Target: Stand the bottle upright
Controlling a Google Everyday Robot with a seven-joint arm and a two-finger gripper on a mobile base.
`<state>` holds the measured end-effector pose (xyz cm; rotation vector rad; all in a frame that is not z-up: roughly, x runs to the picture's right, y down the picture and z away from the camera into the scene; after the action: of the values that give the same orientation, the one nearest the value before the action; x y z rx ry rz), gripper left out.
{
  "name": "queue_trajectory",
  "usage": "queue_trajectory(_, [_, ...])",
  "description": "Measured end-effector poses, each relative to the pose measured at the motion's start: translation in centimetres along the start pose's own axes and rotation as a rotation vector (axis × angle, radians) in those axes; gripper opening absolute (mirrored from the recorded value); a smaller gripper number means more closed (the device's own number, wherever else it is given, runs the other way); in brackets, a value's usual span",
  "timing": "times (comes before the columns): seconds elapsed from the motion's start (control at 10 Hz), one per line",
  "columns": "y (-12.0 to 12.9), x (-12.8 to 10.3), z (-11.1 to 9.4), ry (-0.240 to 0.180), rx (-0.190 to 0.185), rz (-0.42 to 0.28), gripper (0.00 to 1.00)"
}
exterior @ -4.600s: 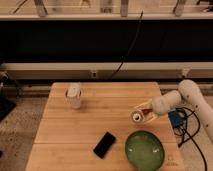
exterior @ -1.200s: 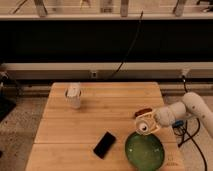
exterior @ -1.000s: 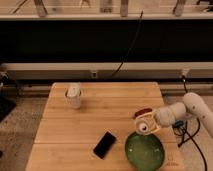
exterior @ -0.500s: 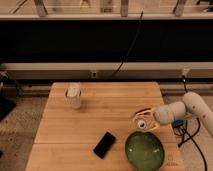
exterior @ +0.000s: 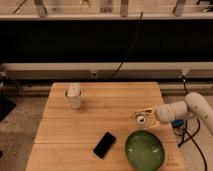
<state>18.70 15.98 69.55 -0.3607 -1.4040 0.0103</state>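
Observation:
The bottle (exterior: 142,120) is small and pale, and its white round cap points left toward the camera. It is held in the air over the right part of the wooden table (exterior: 100,117), just above the green bowl (exterior: 145,149). My gripper (exterior: 148,116) reaches in from the right on a white arm (exterior: 187,110) and is closed around the bottle's body. The bottle is lifted well clear of the table top.
A white cup-like container (exterior: 73,95) stands at the table's back left. A black phone (exterior: 105,144) lies at the front middle, left of the bowl. Cables hang off the table's right side. A dark wall runs behind the table.
The gripper and bottle first moved down and right toward the bowl. In the last half second they shifted slightly back up and left. The cup, phone and bowl have not moved.

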Motion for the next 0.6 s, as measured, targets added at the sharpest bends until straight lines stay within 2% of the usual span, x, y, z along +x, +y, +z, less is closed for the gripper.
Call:
queue_trajectory(0.3, [0.2,0.9,-0.6,0.019,-0.001,0.072,0.05])
queue_trajectory(0.6, [0.3,1.7,-1.1,0.015,-0.005,0.131,0.05])
